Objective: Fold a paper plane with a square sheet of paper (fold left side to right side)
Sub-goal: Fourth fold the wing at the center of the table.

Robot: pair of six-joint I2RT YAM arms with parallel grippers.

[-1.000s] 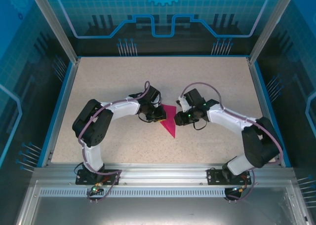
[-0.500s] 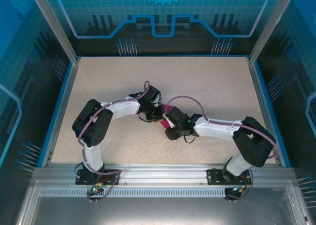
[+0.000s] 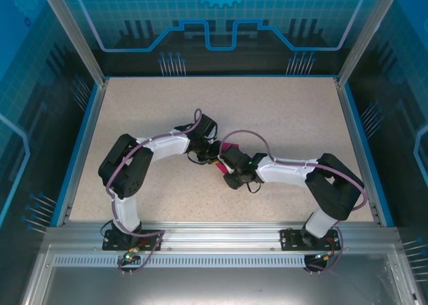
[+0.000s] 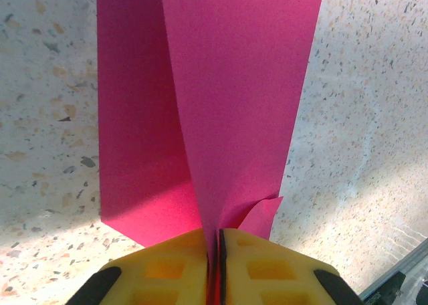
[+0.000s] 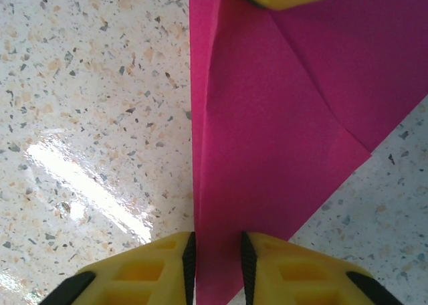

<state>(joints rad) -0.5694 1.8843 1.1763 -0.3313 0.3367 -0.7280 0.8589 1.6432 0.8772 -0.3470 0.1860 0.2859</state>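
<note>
The folded magenta sheet of paper (image 3: 231,146) lies at the centre of the top view on the speckled table (image 3: 281,108), between the two arms. The left claw (image 4: 217,241) is pinched tight on one flap, raising it off the table. The right claw (image 5: 217,248) straddles a corner with its jaws slightly apart.

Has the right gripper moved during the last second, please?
Yes. The black right gripper moved left, away from the table's blue right rim, over the folded magenta-pink paper sheet.
</note>
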